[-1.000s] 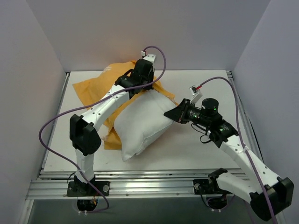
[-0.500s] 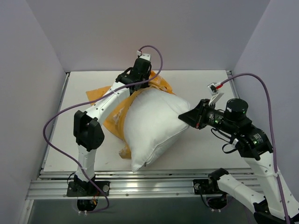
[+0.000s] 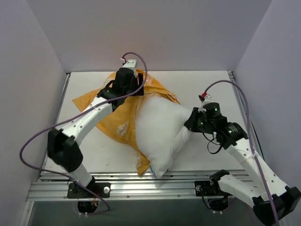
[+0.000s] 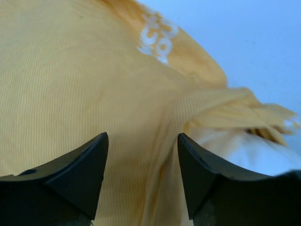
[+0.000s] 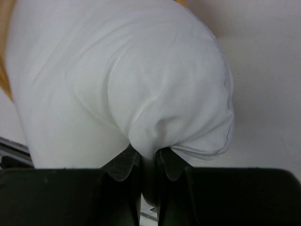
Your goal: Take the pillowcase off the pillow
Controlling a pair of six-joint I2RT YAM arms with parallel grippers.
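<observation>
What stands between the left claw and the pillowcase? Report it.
Nothing visible does. The left claw is open right at the pillowcase, with only its orange fabric in the gap and no other object between them. The pillow is pinched at one corner by the right claw.

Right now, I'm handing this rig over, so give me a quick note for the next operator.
Left gripper: open, jaws apart over the pillowcase.
Right gripper: shut on a corner of the pillow.
Done: most of the pillow lies bare.
To do: its far-left edge is lapped by orange fabric; pull the two fully apart.
</observation>
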